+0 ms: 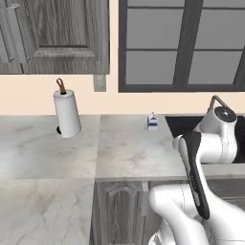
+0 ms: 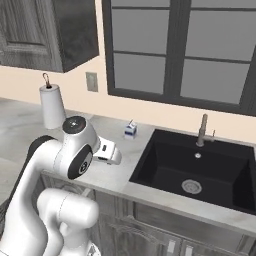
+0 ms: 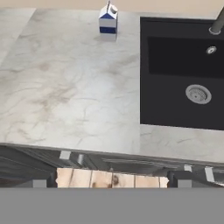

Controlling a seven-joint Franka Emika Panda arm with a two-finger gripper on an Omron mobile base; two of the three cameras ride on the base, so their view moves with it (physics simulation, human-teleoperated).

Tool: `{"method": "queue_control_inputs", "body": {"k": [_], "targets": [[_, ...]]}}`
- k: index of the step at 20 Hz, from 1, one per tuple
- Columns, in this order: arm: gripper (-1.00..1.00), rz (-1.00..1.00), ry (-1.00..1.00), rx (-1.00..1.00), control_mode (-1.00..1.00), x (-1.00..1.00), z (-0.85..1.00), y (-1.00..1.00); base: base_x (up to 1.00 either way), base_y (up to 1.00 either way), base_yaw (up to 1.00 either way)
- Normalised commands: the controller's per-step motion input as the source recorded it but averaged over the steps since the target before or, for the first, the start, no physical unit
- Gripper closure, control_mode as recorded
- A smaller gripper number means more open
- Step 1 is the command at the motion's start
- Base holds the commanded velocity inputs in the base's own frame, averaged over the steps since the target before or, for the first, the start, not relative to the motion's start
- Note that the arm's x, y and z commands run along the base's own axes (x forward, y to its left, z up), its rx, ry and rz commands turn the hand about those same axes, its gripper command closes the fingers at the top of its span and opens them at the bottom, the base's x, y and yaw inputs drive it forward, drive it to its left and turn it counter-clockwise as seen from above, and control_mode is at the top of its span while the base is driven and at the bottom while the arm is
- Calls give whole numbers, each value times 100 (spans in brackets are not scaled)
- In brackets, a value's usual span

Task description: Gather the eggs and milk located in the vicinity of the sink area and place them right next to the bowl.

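Marble-patterned countertop (image 1: pixel 129 148) is shown running beneath a dark-framed window (image 2: pixel 180 50), with the black sink (image 2: pixel 200 170) and its slim faucet (image 2: pixel 202 130) set into the surface at the right. The milk (image 3: pixel 108 20), a small white carton with blue markings, is seen standing upright near the back wall, just beside the sink's left edge and well apart from the paper-towel roll (image 1: pixel 67 114) further left. The carton is also visible from the right base camera (image 2: pixel 130 129) and the left base camera (image 1: pixel 152 121). No eggs and no bowl can be made out on the stretch of counter depicted. The arm is held folded over the counter's front edge, with the hand (image 2: pixel 107 151) raised short of the carton; the fingers themselves can be made out, and the jaws are spread wide with nothing grasped. Judged from this arrangement, the task is at its outset: the milk is untouched, and every item remains to be collected and carried to the bowl.
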Motion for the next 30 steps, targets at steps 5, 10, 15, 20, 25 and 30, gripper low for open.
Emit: {"method": "queue_control_inputs", "body": {"k": [5, 10, 15, 20, 25, 30], "targets": [[-100, 0, 0, 0, 100, 0, 0, 0, 0, 39, 0], [-100, 0, 0, 0, 100, 0, 0, 0, 0, 33, 0], [-100, -1, 0, -6, -100, 1, 15, 30, 0, 0, 0], [-100, -7, -1, -4, -100, 11, 23, 34, 0, 0, 0], [-100, -5, -3, 0, -100, 19, 27, 3, 0, 0, 0], [-100, -3, -6, 0, -100, 26, 9, 0, 0, 0, 0]]}}
